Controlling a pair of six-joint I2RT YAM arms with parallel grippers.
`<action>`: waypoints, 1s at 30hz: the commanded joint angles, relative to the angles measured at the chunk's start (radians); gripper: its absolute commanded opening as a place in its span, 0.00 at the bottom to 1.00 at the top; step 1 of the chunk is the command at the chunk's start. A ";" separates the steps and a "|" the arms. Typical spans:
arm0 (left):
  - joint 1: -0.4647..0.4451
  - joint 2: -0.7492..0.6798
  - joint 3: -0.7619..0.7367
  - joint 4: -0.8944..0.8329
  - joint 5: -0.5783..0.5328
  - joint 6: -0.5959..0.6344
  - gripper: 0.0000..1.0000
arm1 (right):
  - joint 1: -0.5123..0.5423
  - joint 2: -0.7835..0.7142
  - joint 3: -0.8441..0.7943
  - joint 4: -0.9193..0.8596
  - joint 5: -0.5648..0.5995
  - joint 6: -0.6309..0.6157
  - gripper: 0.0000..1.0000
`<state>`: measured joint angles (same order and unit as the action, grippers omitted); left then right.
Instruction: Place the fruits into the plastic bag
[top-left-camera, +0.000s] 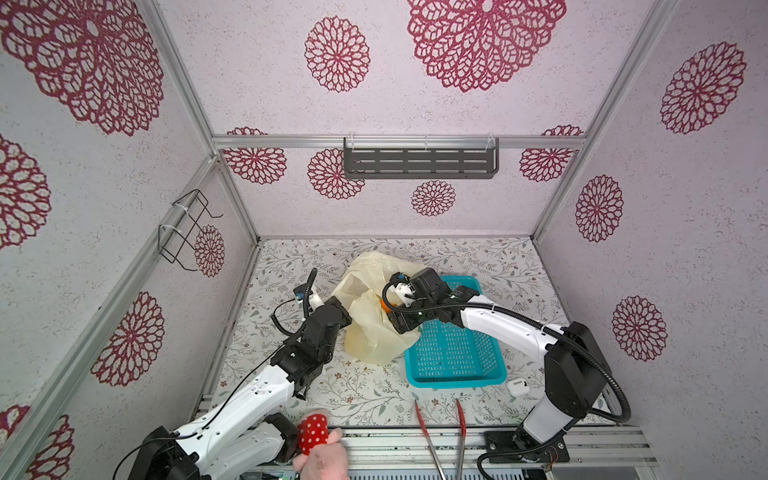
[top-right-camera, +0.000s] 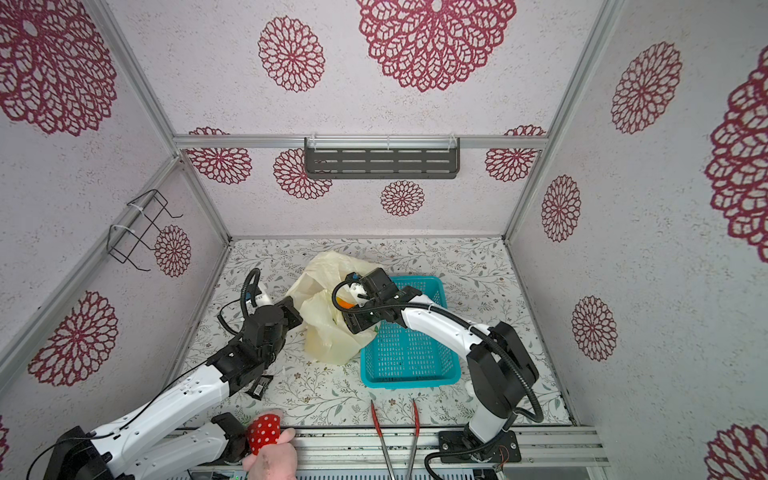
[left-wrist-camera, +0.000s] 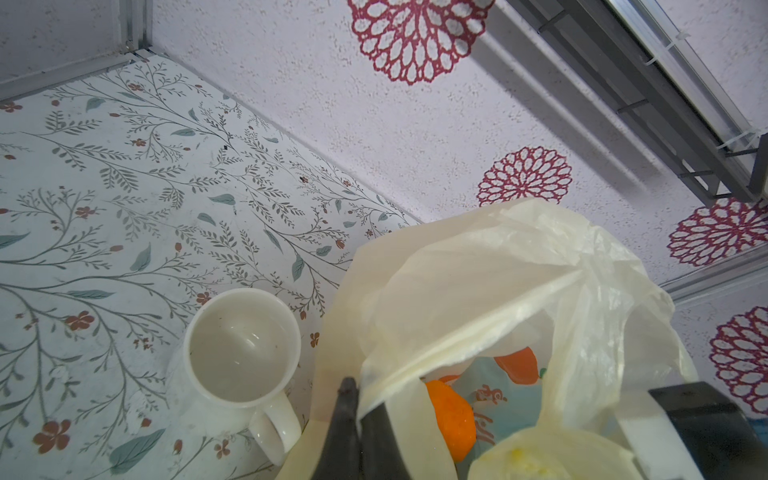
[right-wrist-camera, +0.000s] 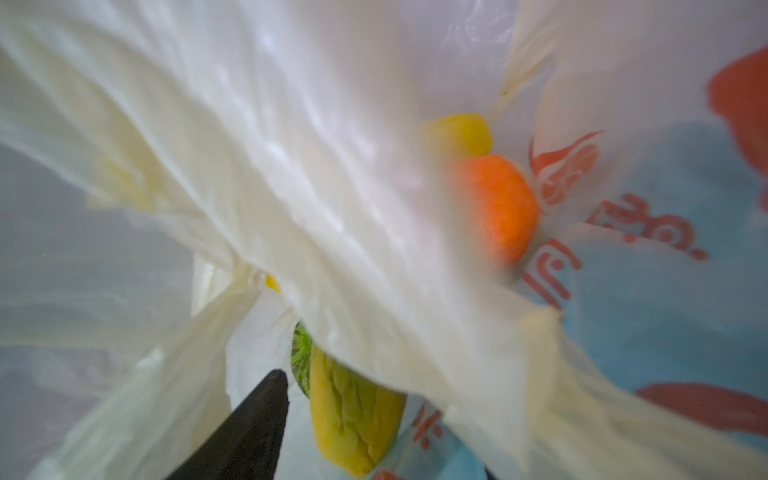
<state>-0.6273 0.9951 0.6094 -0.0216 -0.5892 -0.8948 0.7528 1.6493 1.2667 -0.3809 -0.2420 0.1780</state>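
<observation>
Plastic bag (right-wrist-camera: 291, 166) film veils the right tool (top-left-camera: 394, 311); only one finger (right-wrist-camera: 249, 424) shows, so its spread cannot be told. Blurred orange (right-wrist-camera: 494, 208) lies ahead of it. Left tool (left-wrist-camera: 355, 409) clamps the bag's rim.

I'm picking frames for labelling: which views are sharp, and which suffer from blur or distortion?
Right wrist view: soft throughout, with plastic bag film right against the lens and the orange smeared. Left wrist view: crisp on the mug and tabletop print, evenly lit. Both top views: sharp, though wide-angle perspective splays the walls.
</observation>
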 joint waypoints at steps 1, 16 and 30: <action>0.002 0.000 0.014 -0.010 -0.019 -0.002 0.00 | -0.025 -0.082 0.030 0.019 0.095 0.018 0.73; 0.100 0.301 0.318 0.002 0.059 0.057 0.00 | -0.206 -0.292 -0.089 0.192 -0.160 0.110 0.76; 0.143 0.495 0.524 0.009 0.158 0.105 0.00 | -0.043 -0.074 -0.041 0.084 -0.307 0.030 0.74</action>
<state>-0.4973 1.4902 1.1088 -0.0208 -0.4484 -0.7986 0.7006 1.5555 1.1774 -0.2527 -0.5262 0.2581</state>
